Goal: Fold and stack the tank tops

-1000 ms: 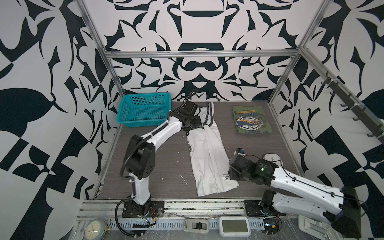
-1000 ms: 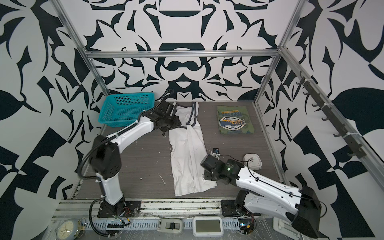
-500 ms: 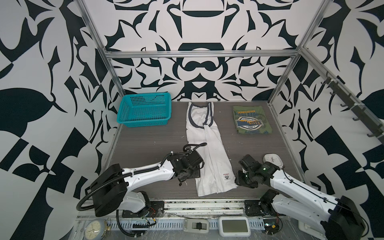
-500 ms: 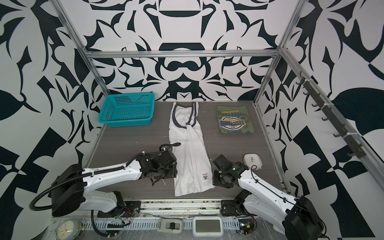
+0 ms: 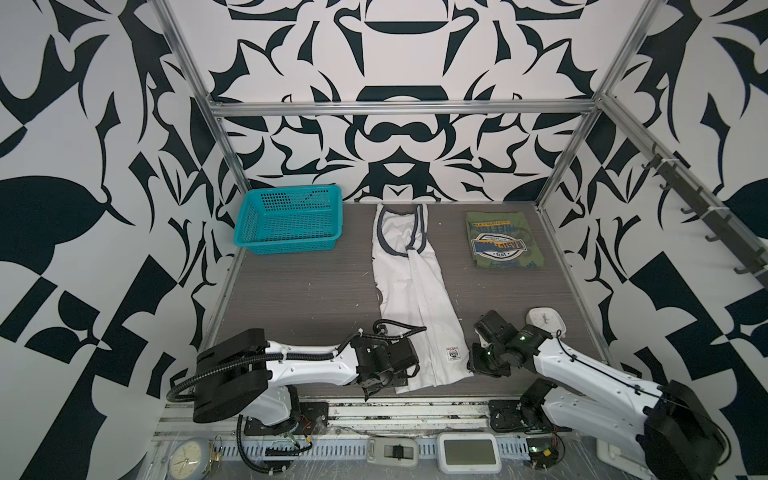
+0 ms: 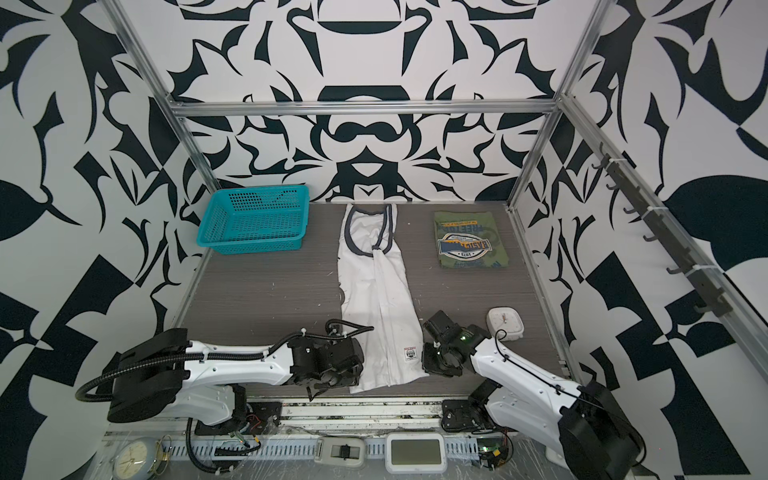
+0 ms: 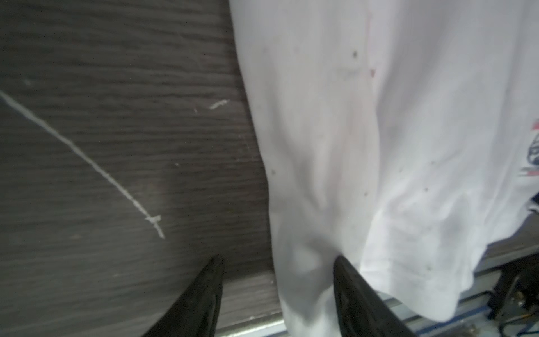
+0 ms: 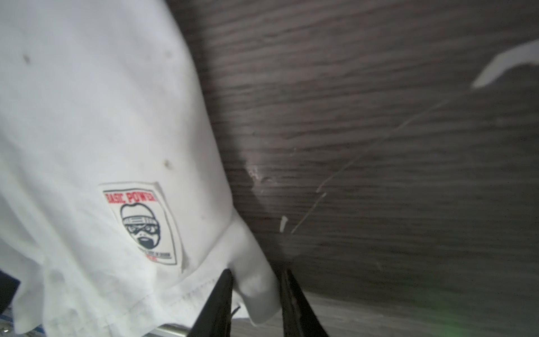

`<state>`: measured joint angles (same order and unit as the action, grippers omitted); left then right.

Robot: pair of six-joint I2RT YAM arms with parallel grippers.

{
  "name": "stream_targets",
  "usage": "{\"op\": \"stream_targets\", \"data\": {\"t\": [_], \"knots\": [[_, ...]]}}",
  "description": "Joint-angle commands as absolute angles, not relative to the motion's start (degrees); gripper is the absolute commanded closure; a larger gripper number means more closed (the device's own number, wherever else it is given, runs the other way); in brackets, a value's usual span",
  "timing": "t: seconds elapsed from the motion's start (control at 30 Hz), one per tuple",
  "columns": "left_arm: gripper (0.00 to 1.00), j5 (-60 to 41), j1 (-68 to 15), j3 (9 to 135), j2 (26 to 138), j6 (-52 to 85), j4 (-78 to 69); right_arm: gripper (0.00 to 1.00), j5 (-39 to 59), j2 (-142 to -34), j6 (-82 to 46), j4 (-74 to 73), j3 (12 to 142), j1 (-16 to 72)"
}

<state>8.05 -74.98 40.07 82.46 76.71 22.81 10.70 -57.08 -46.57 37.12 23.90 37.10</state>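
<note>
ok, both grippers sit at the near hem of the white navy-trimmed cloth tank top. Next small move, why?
Probably close both: the left gripper stands open astride one hem corner of the white navy-trimmed cloth tank top, the right gripper brackets the other, neither pinching yet.

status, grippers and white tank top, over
Left gripper open, straddling left hem edge. Right gripper around right hem corner, grip unconfirmed. White tank top in long strip; teal basket well clear. Olive tank top folded, far right.

"BASIC POWER" (red): patch [image 8: 143, 224] on white tank top [image 8: 73, 87]
</note>
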Motion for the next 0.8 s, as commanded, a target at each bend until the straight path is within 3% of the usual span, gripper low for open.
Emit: {"op": "stream_targets", "data": {"t": [0.0,0.23,0.47,0.63,0.77], "knots": [[0.44,7.90,-75.17,38.96,84.61,78.83,19.78,0.79,11.60,-56.85,-46.38,36.41,23.23,36.92],[0.63,7.72,-75.96,39.80,85.73,77.83,19.14,1.00,12.52,-52.51,-47.58,38.26,21.98,37.47],[0.86,11.74,-78.62,41.34,82.24,76.84,22.74,1.00,9.88,-48.14,-52.64,43.13,23.41,43.73],[0.95,17.20,-82.97,44.76,78.76,76.81,28.98,1.00,5.19,-45.02,-57.98,48.05,27.00,51.61],[1.00,20.74,-83.67,46.85,74.84,76.25,31.65,1.00,1.09,-44.21,-57.47,53.06,33.65,52.64]]}}
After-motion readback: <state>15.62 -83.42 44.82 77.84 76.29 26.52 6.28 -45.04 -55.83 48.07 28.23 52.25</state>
